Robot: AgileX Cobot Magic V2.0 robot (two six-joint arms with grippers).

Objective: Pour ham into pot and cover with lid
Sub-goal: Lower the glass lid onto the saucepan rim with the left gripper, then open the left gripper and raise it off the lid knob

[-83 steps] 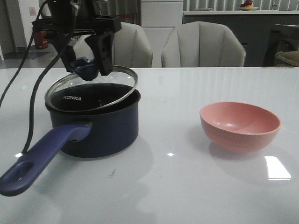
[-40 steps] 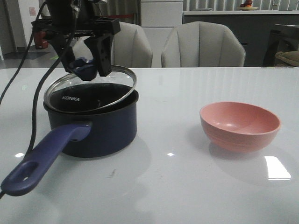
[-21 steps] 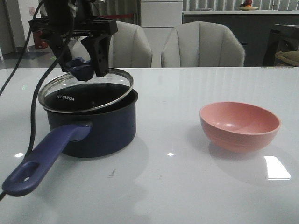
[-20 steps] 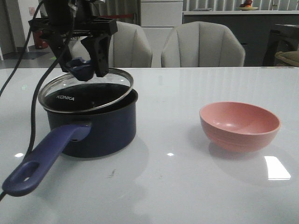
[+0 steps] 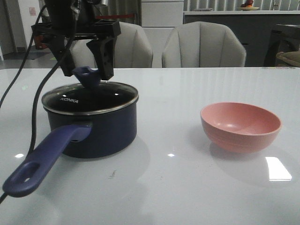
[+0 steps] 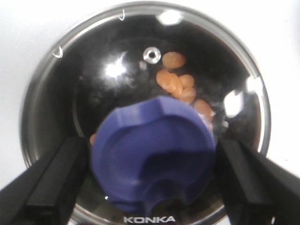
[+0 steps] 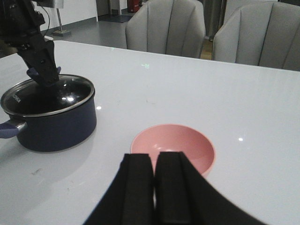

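**Lid seated on the pot, my left fingers spread off the knob**

My left gripper (image 5: 86, 72) hangs over the lid's blue knob (image 6: 152, 152) with its jaws parted. In the left wrist view no black finger shows against the knob, so I read it as released, holding nothing.

The lid (image 5: 90, 97) is glass with a metal rim: rigid, breakable and fairly heavy for its size, and I'd expect the glass to be slick. The flared knob is the only sensible place to take it, pinched under the flare. Through the glass I see the ham (image 6: 180, 86), orange slices lying in the pot (image 5: 93, 126), which sits near the left edge of the bench, handle (image 5: 44, 157) pointing to the front left corner.

My right gripper (image 7: 154, 187) has its fingers pressed together, empty, hovering above the front of the bench near the pink bowl (image 5: 241, 125), which stands toward the right edge and looks empty.

Half a second ago the lid was tilted, one side raised off the rim with the knob clamped; now it lies level all round and the jaws have opened.
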